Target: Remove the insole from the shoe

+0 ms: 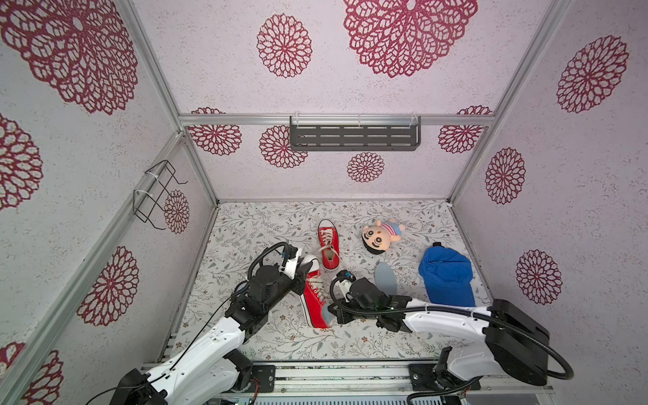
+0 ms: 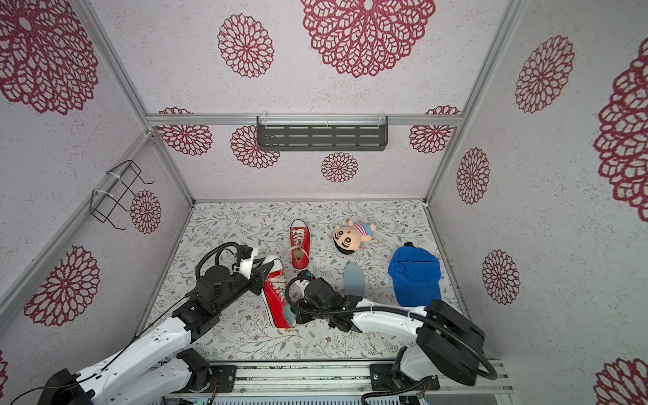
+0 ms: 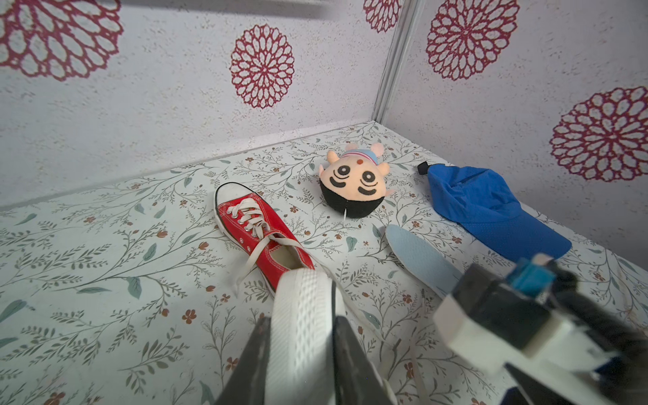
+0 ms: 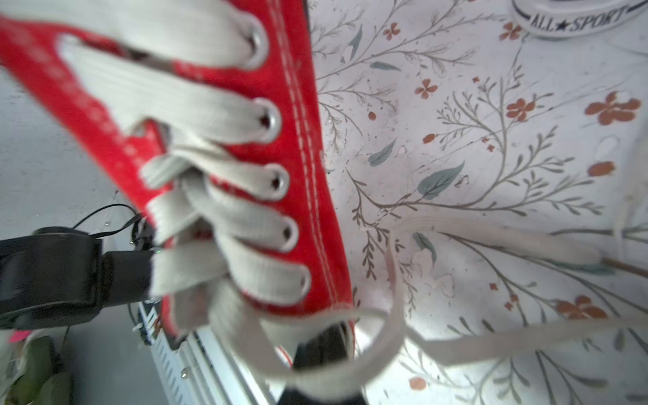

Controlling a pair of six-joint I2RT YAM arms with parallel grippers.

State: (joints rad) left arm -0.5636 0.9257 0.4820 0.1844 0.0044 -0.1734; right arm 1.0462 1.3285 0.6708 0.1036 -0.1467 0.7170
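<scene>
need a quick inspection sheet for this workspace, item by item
surface: floral table, no spill seen
job's things: near shoe tilted; pale insole showing at its heel opening
clutter: far shoe, loose insole, doll, blue cap
grippers: left gripper clamped on the near shoe's toe; right gripper shut at the heel, hold on the insole unclear
cables: black hoses loop off both wrists; laces trail on the table
surroundings: dark shelf, wire rack
</scene>
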